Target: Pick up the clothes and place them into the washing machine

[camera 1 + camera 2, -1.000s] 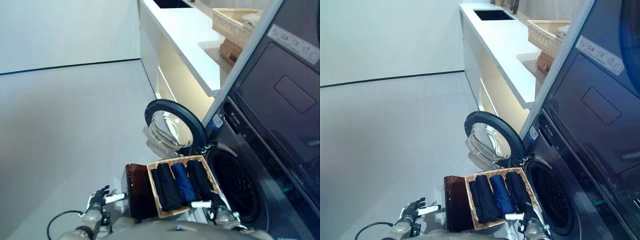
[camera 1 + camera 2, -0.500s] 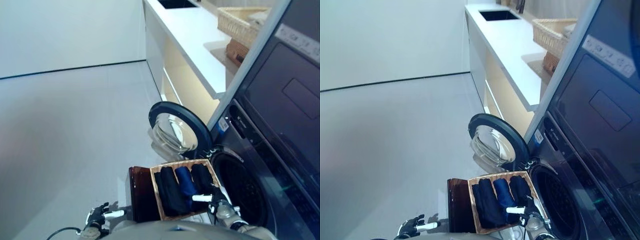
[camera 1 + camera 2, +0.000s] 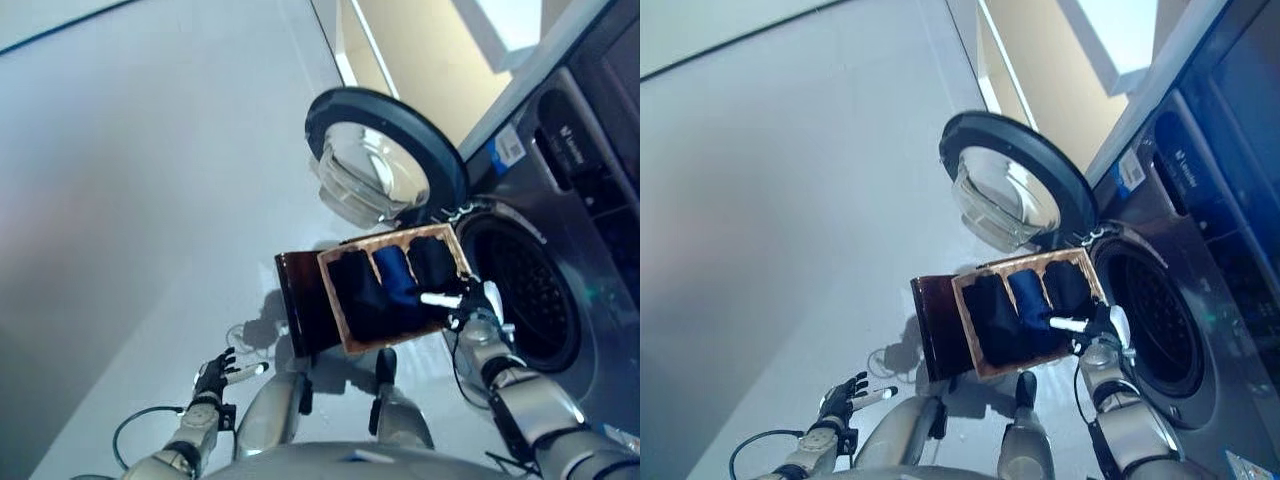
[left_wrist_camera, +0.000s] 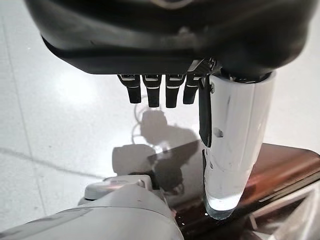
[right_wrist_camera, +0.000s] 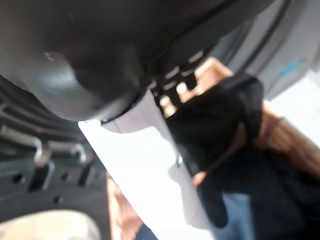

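A wicker basket (image 3: pixel 336 300) rests on a dark brown stand (image 3: pixel 298 305) in front of the washing machine's open drum (image 3: pixel 520 300). It holds three rolled clothes side by side: a black one (image 3: pixel 358 295), a blue one (image 3: pixel 397 283) and another black one (image 3: pixel 432 262). My right hand (image 3: pixel 472 306) hovers at the basket's near right corner. Its fingers are straight, and its white thumb reaches over the rim toward the blue roll. In the right wrist view the black cloth (image 5: pixel 220 120) lies just past the fingertips. My left hand (image 3: pixel 213 379) hangs open low over the floor and holds nothing.
The washer's round glass door (image 3: pixel 385 165) stands swung open beyond the basket, to the left of the drum. A pale cabinet front (image 3: pixel 430 60) runs along the wall beyond the machine. Grey floor (image 3: pixel 150 200) spreads to the left.
The camera has tilted down, so the whole scene has shifted. My right hand has come down over the basket's near right corner. My left hand stays low by my side.
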